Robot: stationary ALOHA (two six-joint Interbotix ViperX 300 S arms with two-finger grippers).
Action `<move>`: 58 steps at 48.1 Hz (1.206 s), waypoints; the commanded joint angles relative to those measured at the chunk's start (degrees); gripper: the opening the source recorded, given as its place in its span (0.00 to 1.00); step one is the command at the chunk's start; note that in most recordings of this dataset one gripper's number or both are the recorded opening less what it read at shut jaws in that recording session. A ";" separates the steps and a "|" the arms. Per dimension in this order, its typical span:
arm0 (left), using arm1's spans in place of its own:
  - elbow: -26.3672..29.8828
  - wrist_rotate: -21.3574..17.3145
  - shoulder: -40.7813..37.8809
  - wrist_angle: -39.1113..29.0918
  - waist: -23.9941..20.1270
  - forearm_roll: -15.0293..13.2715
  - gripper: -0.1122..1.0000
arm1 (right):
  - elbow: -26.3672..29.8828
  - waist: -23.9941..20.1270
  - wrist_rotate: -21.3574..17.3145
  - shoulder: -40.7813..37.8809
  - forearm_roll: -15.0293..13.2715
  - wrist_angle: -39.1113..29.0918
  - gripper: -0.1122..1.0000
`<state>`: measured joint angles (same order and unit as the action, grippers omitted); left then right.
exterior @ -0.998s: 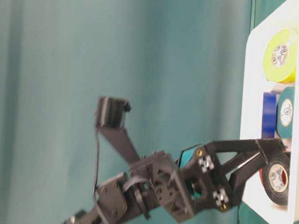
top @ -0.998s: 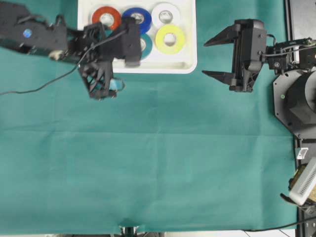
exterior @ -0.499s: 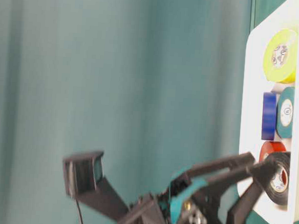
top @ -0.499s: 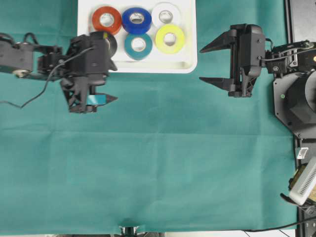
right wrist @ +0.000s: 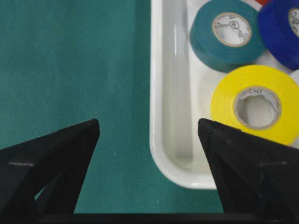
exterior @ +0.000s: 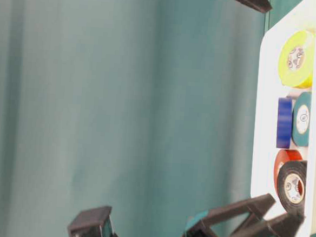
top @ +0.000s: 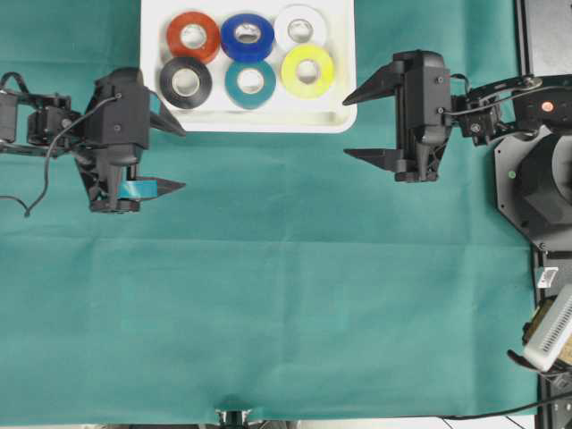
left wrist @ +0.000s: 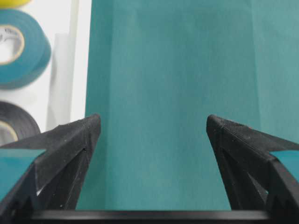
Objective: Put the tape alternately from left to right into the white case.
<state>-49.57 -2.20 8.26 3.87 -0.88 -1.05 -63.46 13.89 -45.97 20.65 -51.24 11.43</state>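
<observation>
The white case stands at the back of the green cloth and holds several rolls of tape. Red-orange, blue and white lie in the far row. Black, teal and yellow lie in the near row. My left gripper is open and empty, just off the case's front left corner, over bare cloth. My right gripper is open and empty at the front right corner, its jaws either side of the case's rim, near the yellow roll.
The green cloth covers the table in front of the case. The right arm's base and some equipment stand at the right edge. A thin black cable trails from the left arm.
My left gripper has drawn back left and away from the case, uncovering the black roll lying inside. My right gripper has shifted left to the case's front right corner.
</observation>
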 commanded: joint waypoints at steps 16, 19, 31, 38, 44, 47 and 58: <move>-2.11 0.09 1.85 3.60 0.26 -0.18 0.98 | 4.75 -1.41 -0.09 -4.92 0.62 0.44 0.81; -2.37 0.09 1.93 3.52 0.26 -0.18 0.98 | 5.27 -1.58 0.00 -5.71 0.62 0.44 0.81; -3.08 0.18 2.20 3.60 0.35 -0.18 0.98 | 6.06 -1.76 0.00 -7.12 0.53 0.44 0.81; -2.99 0.09 2.20 3.60 0.35 -0.18 0.98 | 6.24 -1.76 0.00 -7.12 0.62 0.44 0.81; -2.99 0.09 2.20 3.60 0.35 -0.18 0.98 | 6.24 -1.76 0.00 -7.12 0.62 0.44 0.81; -3.08 0.09 2.11 3.60 0.44 -0.18 0.98 | 6.24 -1.76 0.00 -7.12 0.62 0.44 0.81; -3.08 0.09 2.11 3.60 0.44 -0.18 0.98 | 6.33 -1.85 0.00 -7.12 0.53 0.44 0.81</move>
<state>-53.17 -2.02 9.23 6.94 -0.62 -1.14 -58.27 12.22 -45.97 13.18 -50.89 11.43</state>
